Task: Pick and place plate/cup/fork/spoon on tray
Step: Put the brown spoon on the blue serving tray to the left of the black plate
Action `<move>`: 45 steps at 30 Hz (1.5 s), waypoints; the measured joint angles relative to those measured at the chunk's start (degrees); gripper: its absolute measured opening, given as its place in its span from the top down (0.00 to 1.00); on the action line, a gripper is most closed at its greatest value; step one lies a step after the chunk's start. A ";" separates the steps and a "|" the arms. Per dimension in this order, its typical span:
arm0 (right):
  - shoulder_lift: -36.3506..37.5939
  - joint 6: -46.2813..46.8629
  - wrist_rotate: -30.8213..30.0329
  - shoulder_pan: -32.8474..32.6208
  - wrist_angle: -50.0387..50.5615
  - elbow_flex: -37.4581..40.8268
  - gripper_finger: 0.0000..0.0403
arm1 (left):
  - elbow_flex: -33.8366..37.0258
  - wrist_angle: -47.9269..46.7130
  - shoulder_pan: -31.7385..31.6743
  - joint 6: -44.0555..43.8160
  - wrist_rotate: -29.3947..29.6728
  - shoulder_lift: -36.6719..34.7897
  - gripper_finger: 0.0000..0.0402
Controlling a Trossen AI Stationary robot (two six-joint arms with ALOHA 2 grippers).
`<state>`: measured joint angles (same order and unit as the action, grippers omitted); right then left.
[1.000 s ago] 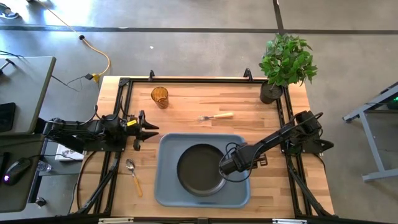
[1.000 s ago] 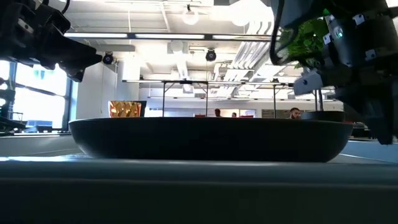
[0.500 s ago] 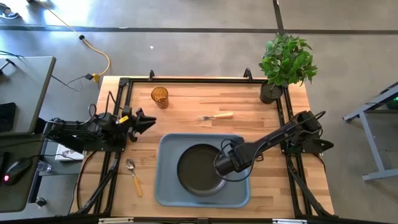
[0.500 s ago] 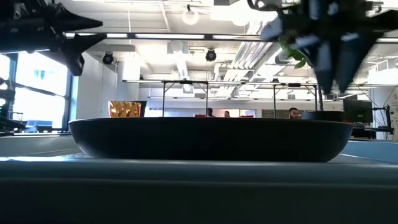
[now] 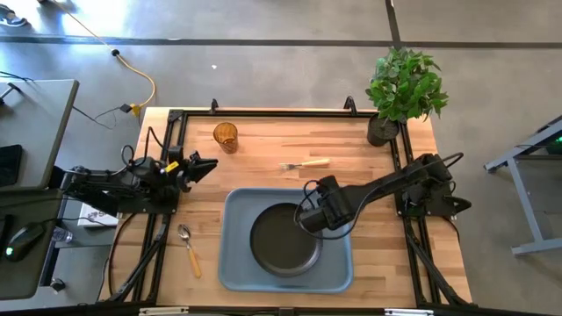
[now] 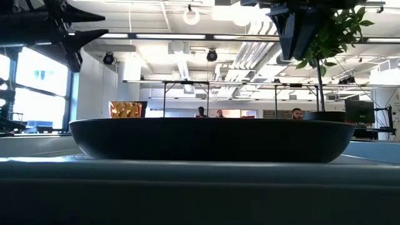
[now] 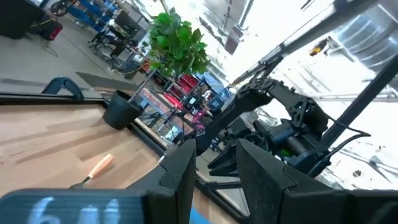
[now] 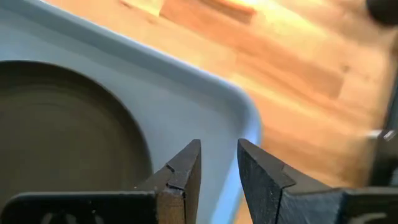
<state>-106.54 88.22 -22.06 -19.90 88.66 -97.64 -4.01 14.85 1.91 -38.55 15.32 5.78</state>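
The black plate (image 5: 283, 239) lies flat inside the blue-grey tray (image 5: 237, 263) at the table's near middle; it fills the low view (image 6: 209, 140). The amber cup (image 5: 226, 136) stands at the far left. The fork (image 5: 306, 164) lies beyond the tray. The spoon (image 5: 187, 246) lies left of the tray. My right gripper (image 5: 301, 221) hovers above the plate's far right rim and the tray's far right corner (image 8: 219, 144), narrowly open and empty. My left gripper (image 5: 213, 162) hangs over the table's left side, narrowly open and empty (image 7: 216, 152).
A potted plant (image 5: 404, 88) stands at the table's far right corner. A black frame rail (image 5: 263, 114) runs along the table's edges. Bare wood (image 5: 281, 136) lies between the cup, the fork and the tray.
My right gripper has risen from the plate's right rim and gone a little toward the far edge and the left. The plate stays flat on the tray. My left gripper has gone a little toward the far edge and turned about its own axis.
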 joint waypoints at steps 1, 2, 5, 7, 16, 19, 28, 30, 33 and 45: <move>0.00 -1.94 0.00 0.42 0.85 -0.76 0.77 | -1.17 -1.74 0.00 -0.33 0.49 0.20 0.74; 0.00 -4.02 -0.01 0.88 1.38 -1.42 0.77 | -2.56 -3.57 0.00 -0.39 0.91 0.56 0.74; 0.20 -10.47 -0.08 2.20 1.42 -2.80 0.77 | -7.78 -9.07 0.00 -0.48 2.73 2.41 0.74; 0.40 -14.01 -0.56 3.22 1.38 -3.64 0.77 | -11.46 -13.08 0.00 -1.92 4.01 4.16 0.74; 3.79 -24.57 -3.83 6.97 1.36 -3.85 0.77 | -27.85 -35.31 0.00 -18.16 6.84 13.57 0.74; 4.96 -27.32 -4.98 7.74 1.36 -3.85 0.77 | -32.01 -37.57 0.00 -23.55 6.13 16.89 0.74; 6.93 -35.02 -7.82 9.04 1.36 -3.81 0.77 | -39.08 -40.74 0.02 -36.65 -3.87 24.41 0.74; 6.93 -36.53 -7.94 9.05 1.36 -3.81 0.77 | -39.52 -40.71 0.04 -39.61 -7.11 25.63 0.74; 6.93 -38.30 -9.05 9.05 1.36 -3.81 0.77 | -39.62 -40.74 0.21 -46.02 -13.45 27.54 0.74; 6.95 -43.04 -9.87 9.05 1.36 -3.77 0.77 | -39.63 -45.30 12.30 -62.46 -20.35 37.81 0.74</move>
<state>-99.59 45.19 -31.92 -10.85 90.02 -101.41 -43.64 -30.45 14.21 -101.01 -5.03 43.60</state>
